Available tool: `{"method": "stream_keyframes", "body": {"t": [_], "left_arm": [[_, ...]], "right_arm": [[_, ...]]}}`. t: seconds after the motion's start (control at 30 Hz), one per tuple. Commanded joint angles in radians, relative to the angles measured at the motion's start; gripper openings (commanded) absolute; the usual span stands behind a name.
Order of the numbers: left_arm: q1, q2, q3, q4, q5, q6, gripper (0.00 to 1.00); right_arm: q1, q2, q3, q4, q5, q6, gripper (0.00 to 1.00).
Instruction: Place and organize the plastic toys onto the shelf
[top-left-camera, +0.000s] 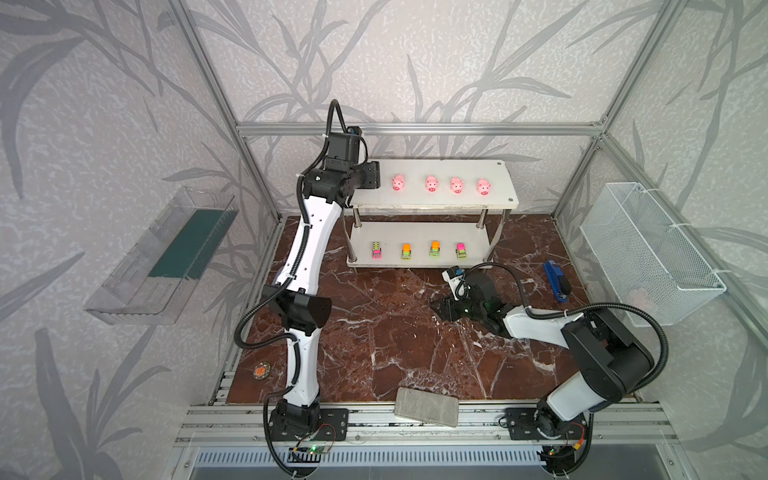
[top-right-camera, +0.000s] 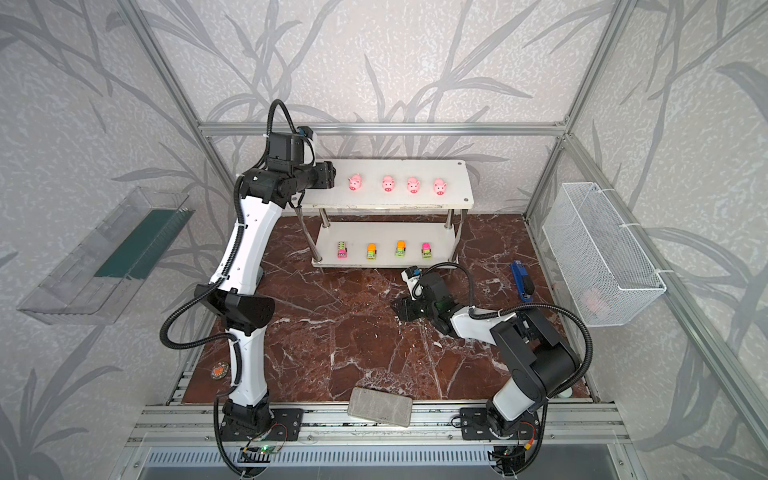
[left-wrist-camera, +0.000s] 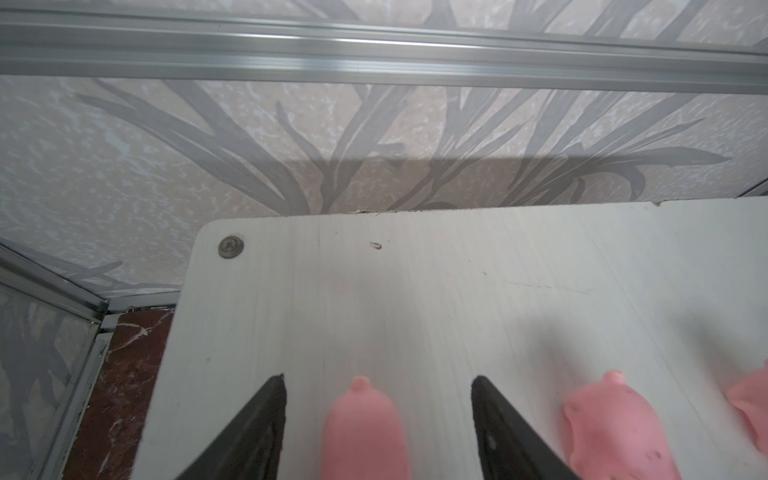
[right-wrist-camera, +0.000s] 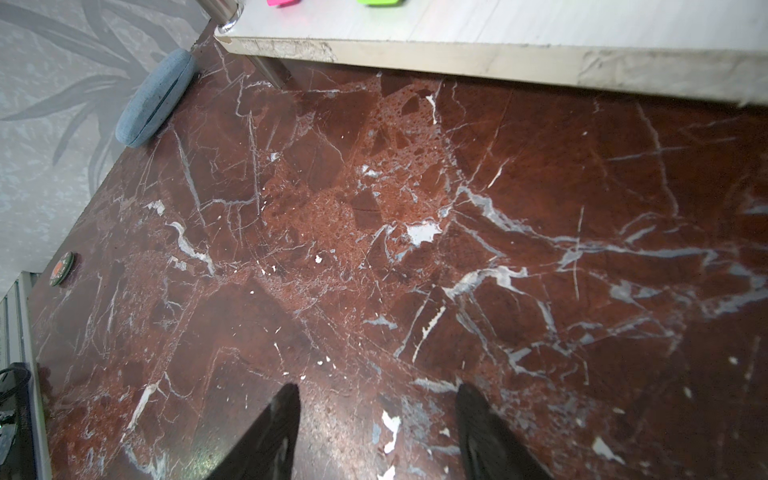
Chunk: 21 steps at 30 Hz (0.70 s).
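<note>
The white two-tier shelf stands at the back in both top views. Several pink pigs line its top board and several lime trucks its lower board. My left gripper hangs over the top board's left end. In the left wrist view it is open, and a pig stands on the board between its fingers, touching neither. Another pig stands beside it. My right gripper is open and empty, low over the marble in front of the shelf.
A grey block lies at the front edge. A blue stapler-like tool lies right of the shelf. A wire basket hangs on the right wall, a clear tray on the left. A blue-grey case leans by the left wall.
</note>
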<state>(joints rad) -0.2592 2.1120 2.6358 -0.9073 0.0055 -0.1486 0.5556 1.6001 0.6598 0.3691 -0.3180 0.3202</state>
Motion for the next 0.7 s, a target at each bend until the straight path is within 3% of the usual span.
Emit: {"method": "stream_keyframes", "body": {"t": [0.0, 0.1, 0.2, 0.5, 0.63, 0.67], "left_arm": [[0.004, -0.112, 0.008, 0.039, 0.032, 0.017, 0.74], [0.003, -0.186, -0.051, 0.065, 0.034, 0.016, 0.75], [0.003, -0.312, -0.224, 0.148, 0.026, 0.008, 0.77], [0.003, -0.858, -1.027, 0.505, -0.105, -0.034, 0.8], [0.004, -1.092, -1.41, 0.645, -0.248, 0.028, 0.87], [0.005, -1.141, -1.504, 0.689, -0.293, 0.046, 0.94]], "right_arm": [[0.002, -0.01, 0.023, 0.0, 0.006, -0.01, 0.61], [0.003, -0.044, 0.006, 0.008, 0.017, -0.007, 0.61], [0.003, -0.096, -0.001, -0.02, 0.033, -0.014, 0.61], [-0.002, -0.434, -0.066, -0.243, 0.221, -0.068, 0.61], [-0.029, -0.593, -0.122, -0.293, 0.328, -0.057, 0.61], [-0.037, -0.621, -0.14, -0.288, 0.352, -0.053, 0.61]]}}
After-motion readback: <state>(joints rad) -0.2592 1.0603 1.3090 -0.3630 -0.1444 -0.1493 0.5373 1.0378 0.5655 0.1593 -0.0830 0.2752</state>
